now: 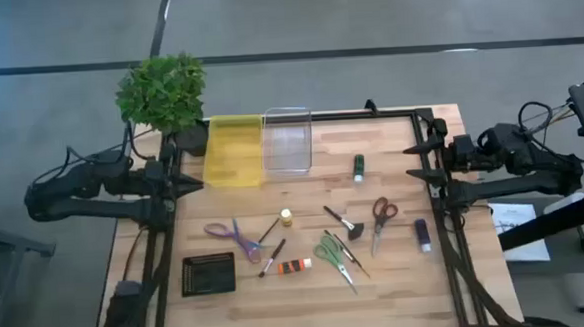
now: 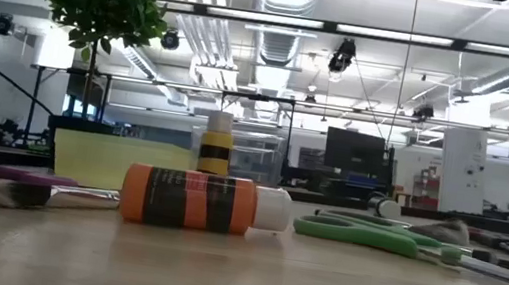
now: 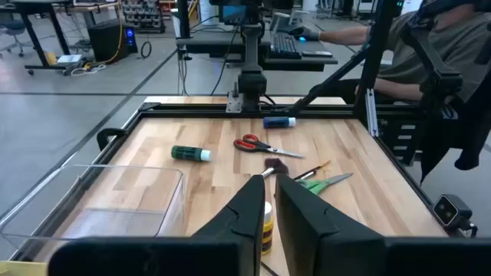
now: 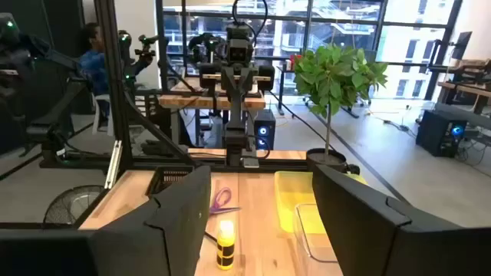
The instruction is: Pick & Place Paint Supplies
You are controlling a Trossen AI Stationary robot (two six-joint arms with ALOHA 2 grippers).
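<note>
Both arms parked at the tabletop (image 1: 399,288) edges, paint supplies between them.
The upright yellow paint bottle (image 1: 286,218) stands mid-table, slightly nearer the left gripper (image 1: 195,180), fingers together; the right gripper (image 1: 417,163) stands apart, empty.

No readable text, brand, number or sign found anywhere. Dark label band on the orange plastic paint bottle (image 2: 187,199) lying on the wooden bench (image 2: 234,276) carried print too blurred to make out.
</note>
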